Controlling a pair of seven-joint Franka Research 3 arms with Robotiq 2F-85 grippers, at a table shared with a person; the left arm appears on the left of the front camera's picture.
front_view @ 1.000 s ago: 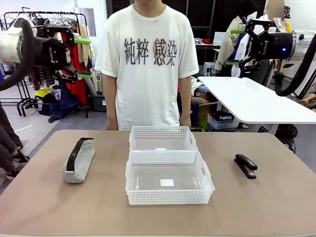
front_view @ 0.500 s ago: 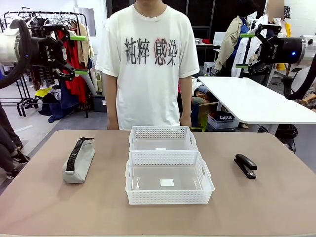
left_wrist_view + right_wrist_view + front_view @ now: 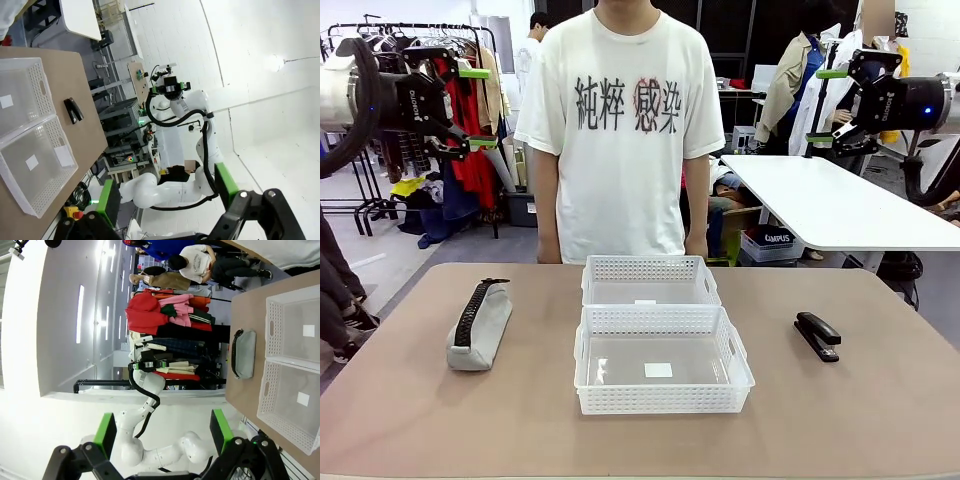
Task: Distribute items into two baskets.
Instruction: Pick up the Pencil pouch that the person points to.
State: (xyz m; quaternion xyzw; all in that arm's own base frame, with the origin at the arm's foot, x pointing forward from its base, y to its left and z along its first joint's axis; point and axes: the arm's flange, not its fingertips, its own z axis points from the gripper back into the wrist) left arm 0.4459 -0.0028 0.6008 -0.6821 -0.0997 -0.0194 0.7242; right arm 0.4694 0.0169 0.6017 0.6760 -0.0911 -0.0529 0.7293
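Observation:
A long grey pencil pouch [image 3: 481, 325] with a black zipper strip lies on the left of the brown table; it also shows in the right wrist view [image 3: 243, 360]. A black stapler [image 3: 817, 335] lies on the right, also seen from the left wrist [image 3: 73, 110]. Two white lattice baskets stand one behind the other at the centre, near [image 3: 663, 375] and far [image 3: 650, 281], both empty apart from small labels. My left gripper [image 3: 475, 107] hangs open high at the left, above the pouch's side. My right gripper [image 3: 830, 105] hangs open high at the right. Green pads [image 3: 108, 196] frame each wrist view.
A person in a white printed T-shirt [image 3: 620, 130] stands at the far edge behind the baskets, hands out of sight. A white table [image 3: 840, 205] stands behind on the right, and a clothes rack [image 3: 470, 120] behind on the left.
Both grippers have drawn outward and back, the left toward the left edge and the right toward the right edge. Nothing on the table has moved.

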